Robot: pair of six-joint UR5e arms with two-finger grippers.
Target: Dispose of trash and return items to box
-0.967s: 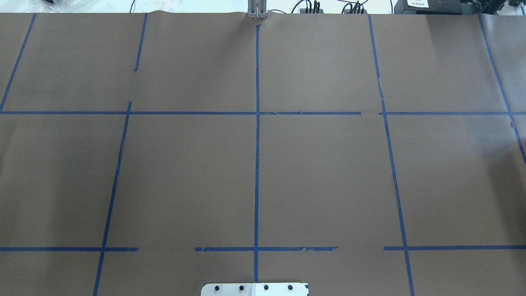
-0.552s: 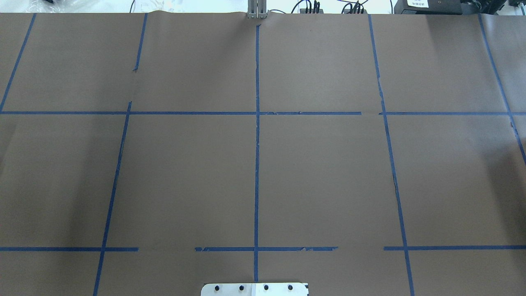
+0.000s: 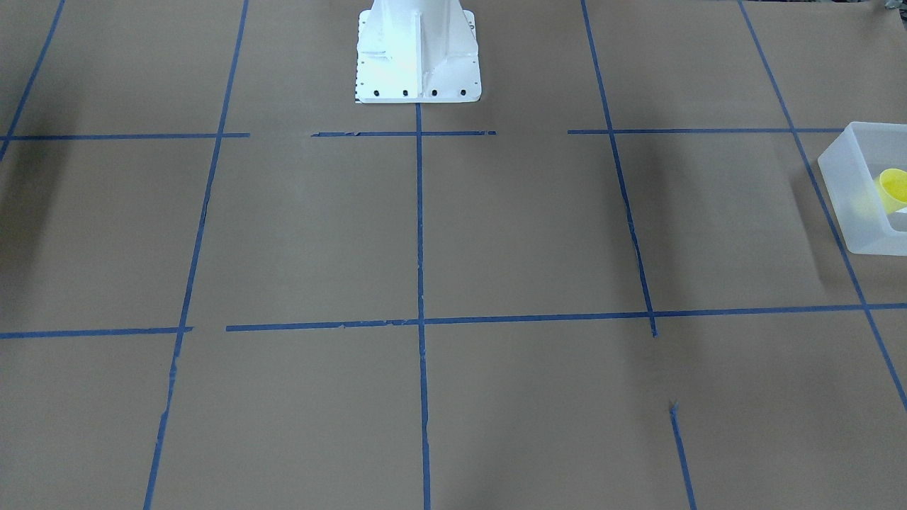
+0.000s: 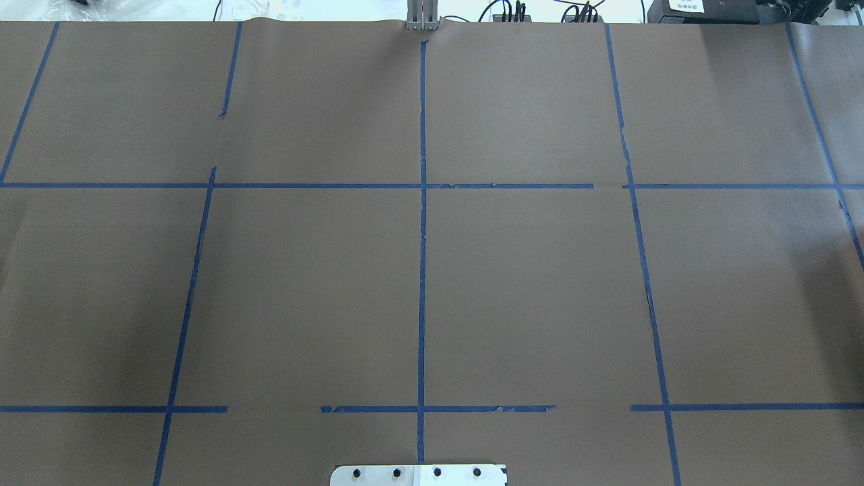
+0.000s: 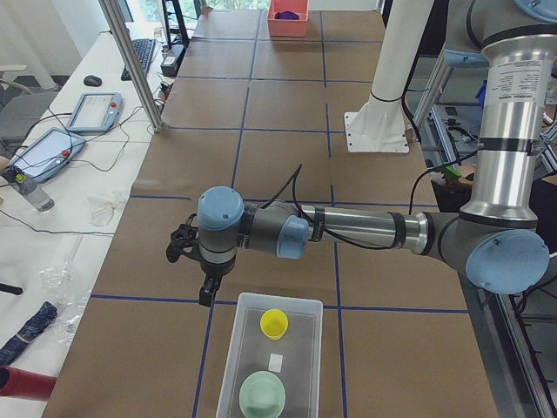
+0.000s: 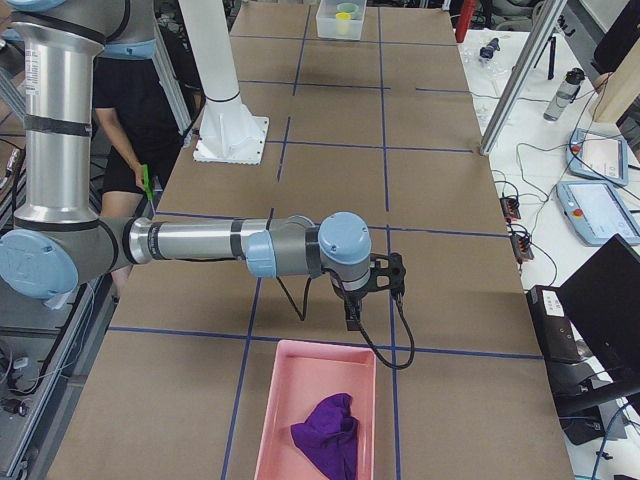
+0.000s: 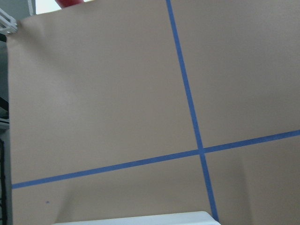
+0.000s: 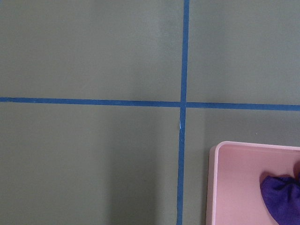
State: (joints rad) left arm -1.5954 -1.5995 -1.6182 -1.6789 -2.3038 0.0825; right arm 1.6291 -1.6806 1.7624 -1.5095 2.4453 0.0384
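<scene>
The box [image 5: 278, 299] is a frosted-white bin at the table's left end. The pale yellow cup [image 5: 274, 323] and the mint-green bowl [image 5: 263, 394] lie inside it. The box [image 3: 847, 191] and cup [image 3: 894, 188] also show at the right edge of the front-facing view. My left gripper [image 5: 206, 294] hangs just beside the box's far-left corner, outside it; I cannot tell if it is open. My right gripper [image 6: 351, 320] hangs just before a pink tray [image 6: 268, 420] that holds a purple cloth [image 6: 328, 432]; I cannot tell its state. Neither wrist view shows fingers.
The white robot base [image 3: 418, 57] stands at the table's robot side. The pink tray's corner [image 8: 234, 178] and the cloth [image 8: 283, 197] show in the right wrist view. A metal post [image 5: 130, 61] and tablets [image 5: 52, 148] stand by the operators' edge. A person [image 6: 130, 110] stands behind the robot.
</scene>
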